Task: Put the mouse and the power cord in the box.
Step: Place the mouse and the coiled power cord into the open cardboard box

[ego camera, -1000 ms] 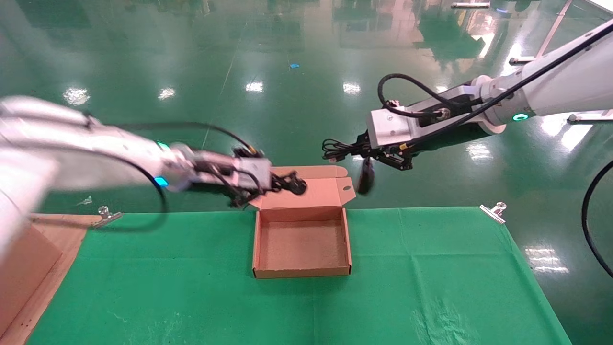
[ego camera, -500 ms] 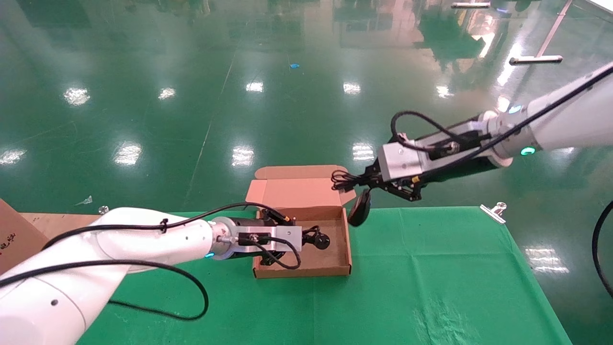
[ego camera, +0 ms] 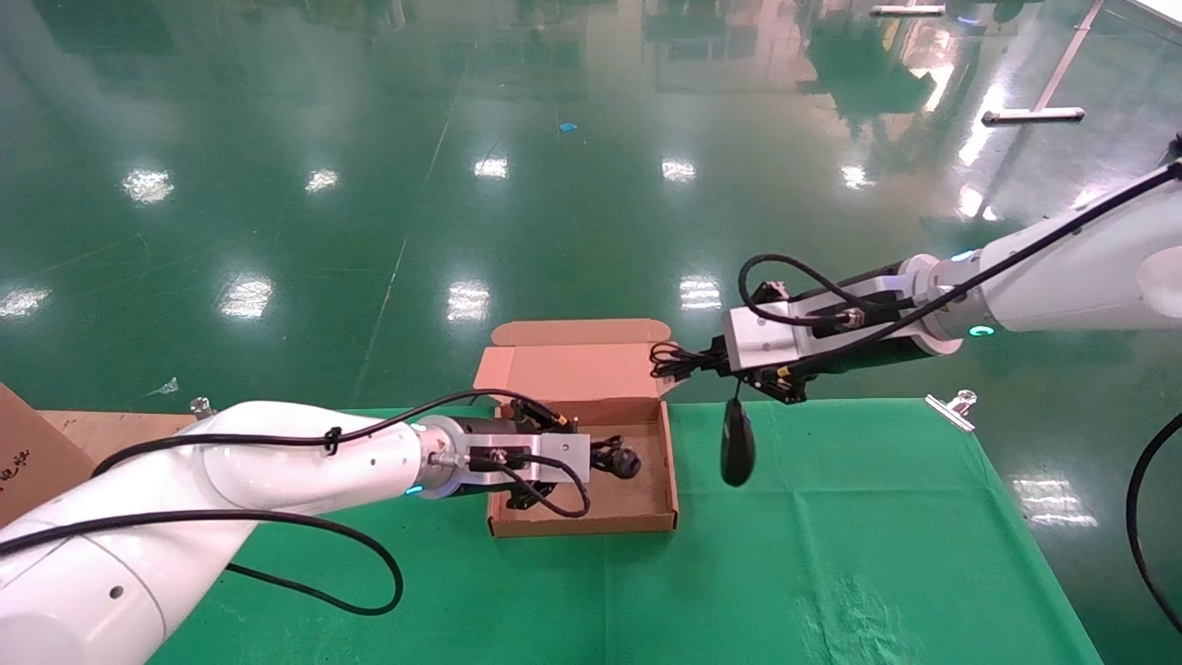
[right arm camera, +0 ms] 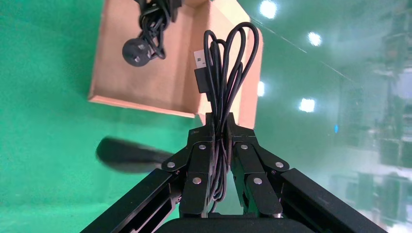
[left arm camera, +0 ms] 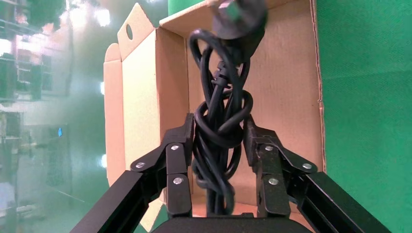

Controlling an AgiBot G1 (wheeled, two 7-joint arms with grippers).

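Note:
The box point(ego camera: 582, 524) lies open on the green cloth, its lid point(ego camera: 572, 369) folded back. My left gripper point(ego camera: 598, 458) hangs low inside it, opening around the bundled power cord point(left arm camera: 221, 97). The cord's round plug point(ego camera: 625, 462) sits just over the box floor point(left arm camera: 286, 97). My right gripper point(ego camera: 713, 356) hovers beyond the box's right rear corner, shut on the mouse's coiled thin cable point(right arm camera: 223, 63). The mouse point(ego camera: 737, 453) dangles below it over the cloth, right of the box and outside it. It shows as a dark blur point(right arm camera: 127, 155) in the right wrist view.
A green cloth point(ego camera: 831, 554) covers the table, pinned by metal clips point(ego camera: 956, 406) at its far corners. A brown cardboard panel point(ego camera: 23, 462) leans at the left edge on bare wood point(ego camera: 102, 425). Beyond the table is shiny green floor.
My left gripper came down from over the lid into the box with the power cord. My right gripper dropped lower, and the mouse swung from the box's right wall out over the cloth.

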